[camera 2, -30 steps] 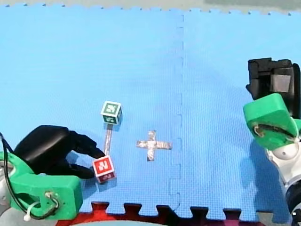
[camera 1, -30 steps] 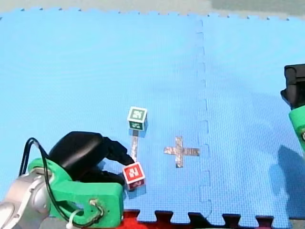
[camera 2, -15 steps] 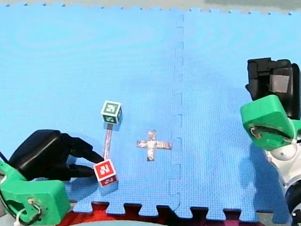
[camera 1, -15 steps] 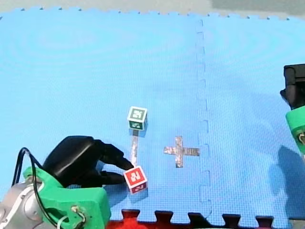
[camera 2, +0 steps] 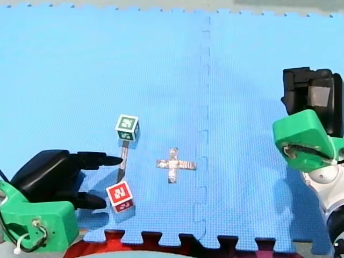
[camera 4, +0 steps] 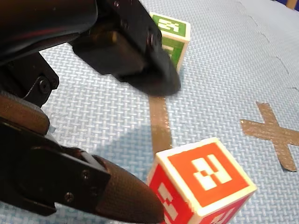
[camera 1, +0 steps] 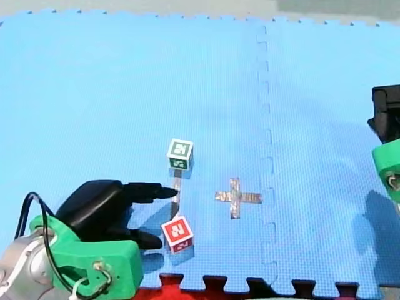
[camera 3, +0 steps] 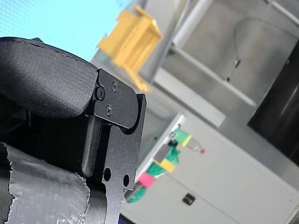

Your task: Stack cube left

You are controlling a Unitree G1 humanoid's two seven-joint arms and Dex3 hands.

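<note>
One left hand [camera 1: 100,211] beside red cube [camera 1: 177,234]

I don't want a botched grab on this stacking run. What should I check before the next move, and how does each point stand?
1. Left hand gripping the red cube: not ok; it is open beside the cube, which sits on the mat.
2. Lower finger touching the red cube: cannot tell.
3. Green cube upright, top bare: ok.
4. Way between the cubes free: ok, just a flat tape strip.
5. Right hand out of the way, at the mat's right edge: ok.
</note>
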